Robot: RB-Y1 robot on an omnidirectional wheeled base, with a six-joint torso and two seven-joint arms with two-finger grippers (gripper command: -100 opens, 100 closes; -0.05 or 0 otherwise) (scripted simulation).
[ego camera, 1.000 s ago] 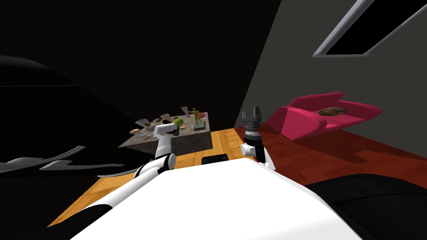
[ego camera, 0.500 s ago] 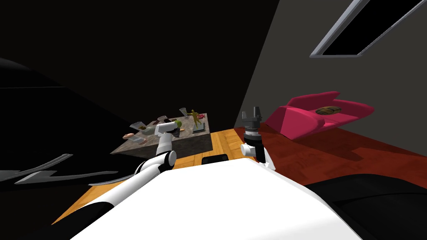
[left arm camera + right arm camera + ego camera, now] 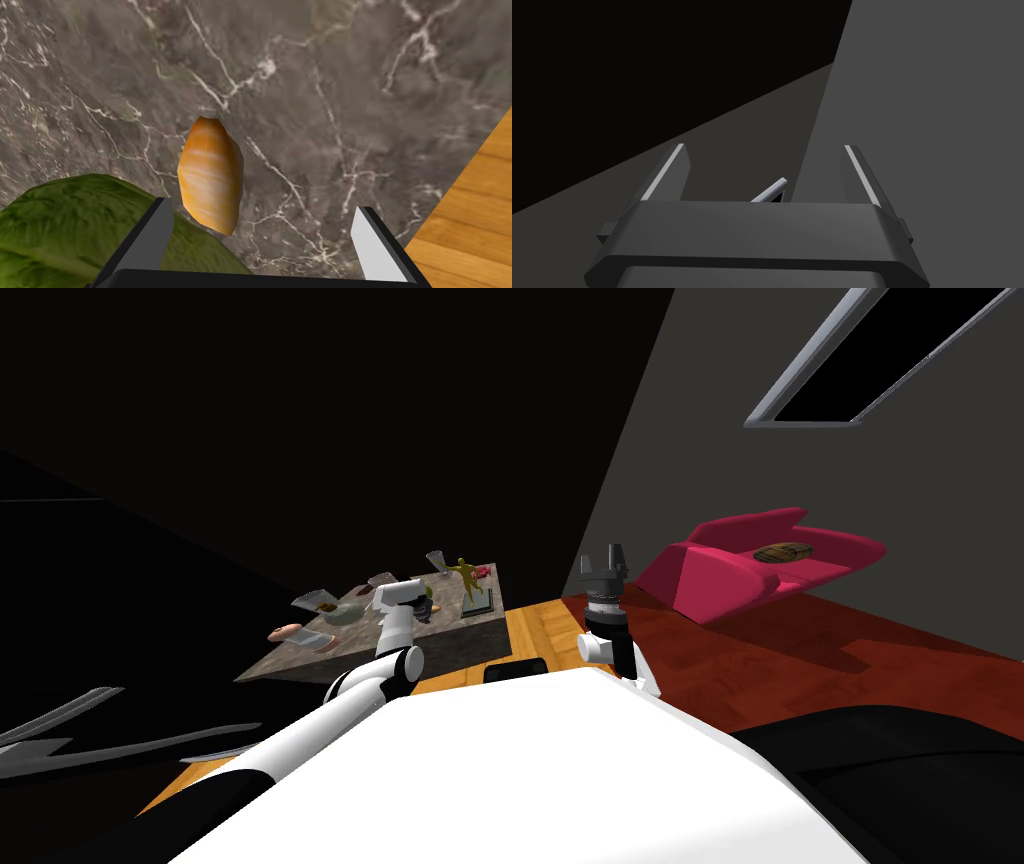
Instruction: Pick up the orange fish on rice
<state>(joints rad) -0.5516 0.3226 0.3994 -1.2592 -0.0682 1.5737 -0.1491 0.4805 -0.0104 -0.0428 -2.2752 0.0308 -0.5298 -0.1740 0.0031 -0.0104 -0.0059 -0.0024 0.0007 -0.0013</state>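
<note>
While the left fingers (image 3: 155,240) stand spread, the orange fish (image 3: 210,175) lies between them, beside the green leaf (image 3: 75,225).

**Around the marble tabletop**

The tabletop (image 3: 325,90) is dark grey-brown stone with white veins. A green leafy vegetable (image 3: 60,230) lies on it. A yellow figurine (image 3: 464,572) stands upright near its far edge. Pale wooden floor (image 3: 475,215) borders the tabletop. Beyond, on dark red flooring (image 3: 800,653), sits a crimson sofa (image 3: 730,578) bearing a brown cushion (image 3: 782,553). A grey-framed window (image 3: 880,358) is set in the grey wall.
</note>
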